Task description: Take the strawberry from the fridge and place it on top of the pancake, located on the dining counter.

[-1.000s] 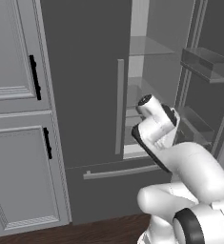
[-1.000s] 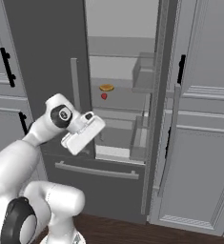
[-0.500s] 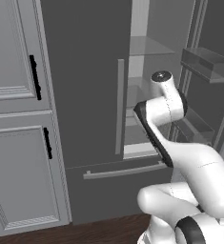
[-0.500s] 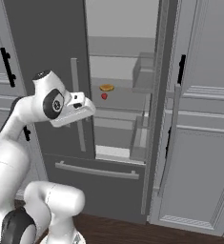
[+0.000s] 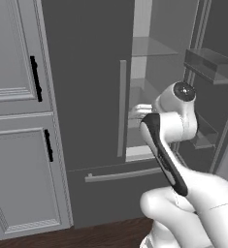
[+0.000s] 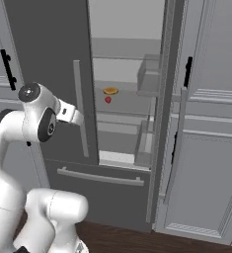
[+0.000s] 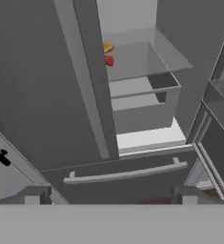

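fridge (image 6: pixel 48 49): dark grey, pale inside | strawberry (image 6: pixel 108 100): bright red | round food (image 6: pixel 110 91): orange-tan | cabinets (image 5: pixel 13 145): light grey, black handles | floor (image 6: pixel 137 241): dark wood

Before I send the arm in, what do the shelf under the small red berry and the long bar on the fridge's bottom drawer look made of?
The shelf under the small red strawberry looks like clear glass: it is pale and see-through, with a thin bright edge. The long grey drawer handle looks like brushed metal or painted plastic, matte with soft highlights; the render leaves that open. The dark grey fridge door looks matte coated.
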Robot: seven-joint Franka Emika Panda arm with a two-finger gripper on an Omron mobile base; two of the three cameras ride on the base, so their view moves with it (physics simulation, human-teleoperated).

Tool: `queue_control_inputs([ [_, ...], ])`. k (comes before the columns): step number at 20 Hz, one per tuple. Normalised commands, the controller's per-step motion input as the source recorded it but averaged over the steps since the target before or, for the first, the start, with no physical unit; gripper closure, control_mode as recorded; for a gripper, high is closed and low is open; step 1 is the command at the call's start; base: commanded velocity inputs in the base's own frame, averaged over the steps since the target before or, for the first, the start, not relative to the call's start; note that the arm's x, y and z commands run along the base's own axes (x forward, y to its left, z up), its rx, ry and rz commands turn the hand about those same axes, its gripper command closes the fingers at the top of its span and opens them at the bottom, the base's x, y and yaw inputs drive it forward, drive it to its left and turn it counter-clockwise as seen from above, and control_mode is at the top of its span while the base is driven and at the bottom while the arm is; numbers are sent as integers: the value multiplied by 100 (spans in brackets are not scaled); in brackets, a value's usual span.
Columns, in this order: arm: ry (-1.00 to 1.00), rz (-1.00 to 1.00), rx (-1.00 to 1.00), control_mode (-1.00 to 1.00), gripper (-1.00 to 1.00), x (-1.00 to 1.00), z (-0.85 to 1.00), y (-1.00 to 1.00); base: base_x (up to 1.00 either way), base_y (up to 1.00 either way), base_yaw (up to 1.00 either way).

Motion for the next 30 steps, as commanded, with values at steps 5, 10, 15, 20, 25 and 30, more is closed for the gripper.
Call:
queue_control_inputs([
  [5,0,4,12,-100,-100,27,9,4,0,0,0],
  [10,-2,5,-21,-100,-100,73,40,25,0,0,0],
  [15,13,-2,-16,-100,-100,88,28,6,0,0,0],
  [20,2,0,0,-100,-100,45,0,46,0,0,0],
  [25,-10,0,8,-100,-100,13,0,12,0,0,0],
  [30,-1,3,1,-100,-100,21,0,-15,0,0,0],
])
